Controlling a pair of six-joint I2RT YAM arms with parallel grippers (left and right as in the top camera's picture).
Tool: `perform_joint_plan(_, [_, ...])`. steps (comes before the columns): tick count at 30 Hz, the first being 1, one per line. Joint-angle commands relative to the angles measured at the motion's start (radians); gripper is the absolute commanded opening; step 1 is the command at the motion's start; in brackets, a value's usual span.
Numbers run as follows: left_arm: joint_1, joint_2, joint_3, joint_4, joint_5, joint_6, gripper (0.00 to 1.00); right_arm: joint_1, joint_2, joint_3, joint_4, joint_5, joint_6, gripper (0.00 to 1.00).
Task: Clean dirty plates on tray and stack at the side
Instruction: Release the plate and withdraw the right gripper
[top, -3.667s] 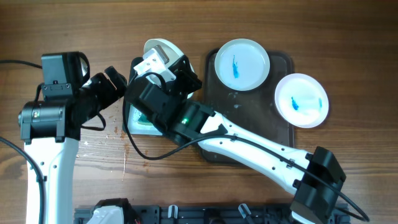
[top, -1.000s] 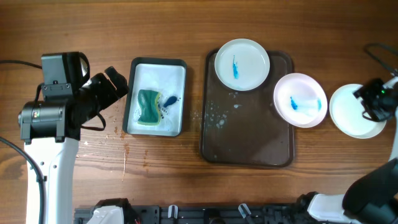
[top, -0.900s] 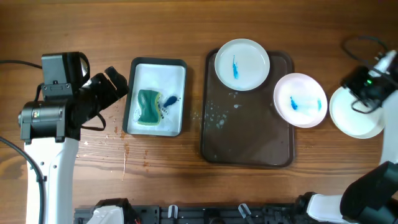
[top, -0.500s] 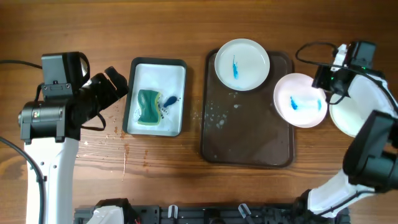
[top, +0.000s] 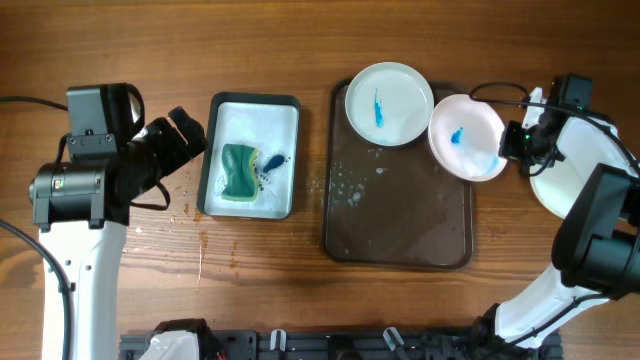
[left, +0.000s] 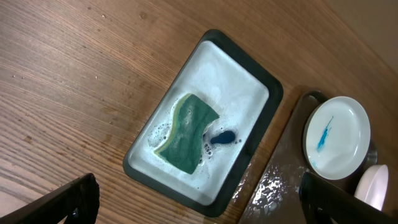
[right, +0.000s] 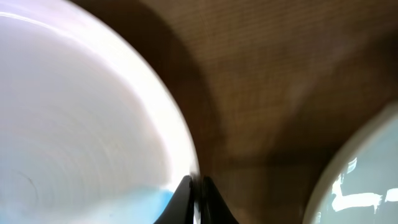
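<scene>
One tilted plate (top: 462, 132): is being pinched at its right rim, hanging over the far right corner of the tray (top: 400, 225), blue smear facing up; whether it is touching the tray is impossible to tell.
Right hand (top: 512, 141): is sitting just off the tray's right edge, its fingers clamped tight on that plate's rim; in the right wrist view the dark fingertips (right: 184, 198) are meeting over the rim, and the plate's white inside is blurring across the left half.
Far plate (top: 390, 103): is lying flat on the tray's far left corner, a blue streak showing at its centre.
Third plate (top: 572, 195): is lying on the tabletop (top: 300, 50) right of the tray, apart from it; the right arm is covering much of it, so its centre is hidden.
Left hand (top: 188, 135): is hanging well left of the tray, fingers spread wide and holding nothing; the left wrist view is showing only two dark fingertips (left: 71, 199), cut off at the bottom corners.
Sponge tray (top: 250, 100): is sitting just left of the tray, a green sponge (top: 240, 172) lying in foamy water with a small blue blob beside it.
</scene>
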Motion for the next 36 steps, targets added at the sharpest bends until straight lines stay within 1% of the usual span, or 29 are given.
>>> perform_joint_plan(1, [0.007,-0.009,0.015,0.003,0.005,0.001,1.0,0.002,-0.089,-0.014,-0.044,-0.058,0.016,0.04])
perform_joint_plan(7, [0.007,-0.009,0.015,0.003,0.005,0.001,1.0,0.016,-0.28,-0.014,-0.14,-0.215,0.032,0.04])
perform_joint_plan(10, [0.007,-0.009,0.015,0.003,0.005,0.001,1.0,0.08,-0.355,-0.014,-0.25,-0.221,0.031,0.04])
perform_joint_plan(12, [0.007,-0.009,0.015,0.003,0.005,0.001,1.0,0.148,-0.373,-0.014,-0.329,-0.22,0.031,0.04])
perform_joint_plan(14, [0.007,-0.009,0.015,0.003,0.005,0.001,1.0,0.208,-0.372,-0.022,-0.372,-0.2,0.047,0.04])
perform_joint_plan(16, [0.007,-0.009,0.015,0.003,0.005,0.001,1.0,0.271,-0.372,-0.054,-0.377,-0.162,0.12,0.04])
perform_joint_plan(19, [0.007,-0.009,0.015,0.003,0.005,0.001,1.0,0.365,-0.371,-0.156,-0.303,-0.133,0.202,0.04])
perform_joint_plan(22, [0.007,-0.009,0.015,0.003,0.005,0.001,1.0,0.38,-0.371,-0.232,-0.19,-0.004,0.298,0.04])
perform_joint_plan(23, [0.007,-0.009,0.015,0.003,0.005,0.001,1.0,0.363,-0.371,-0.23,-0.168,0.004,0.304,0.05])
perform_joint_plan(24, [0.007,-0.009,0.015,0.003,0.005,0.001,1.0,0.331,-0.371,-0.222,-0.142,-0.005,0.304,0.31])
perform_joint_plan(27, [0.007,-0.009,0.015,0.003,0.005,0.001,1.0,0.208,-0.371,-0.192,-0.101,-0.061,0.367,0.52])
perform_joint_plan(31, [0.007,-0.009,0.015,0.003,0.005,0.001,1.0,-0.031,-0.367,-0.189,-0.047,-0.064,0.503,0.56])
perform_joint_plan(32, [0.007,-0.009,0.015,0.003,0.005,0.001,1.0,-0.128,-0.367,-0.189,-0.044,-0.059,0.547,0.56])
perform_joint_plan(33, [0.007,-0.009,0.015,0.003,0.005,0.001,1.0,-0.189,-0.366,-0.189,-0.045,-0.051,0.573,0.56])
perform_joint_plan(35, [0.007,-0.009,0.015,0.003,0.005,0.001,1.0,-0.315,-0.365,-0.19,-0.052,-0.047,0.588,0.54])
perform_joint_plan(36, [0.007,-0.009,0.015,0.003,0.005,0.001,1.0,-0.364,-0.365,-0.19,-0.062,-0.043,0.589,0.51])
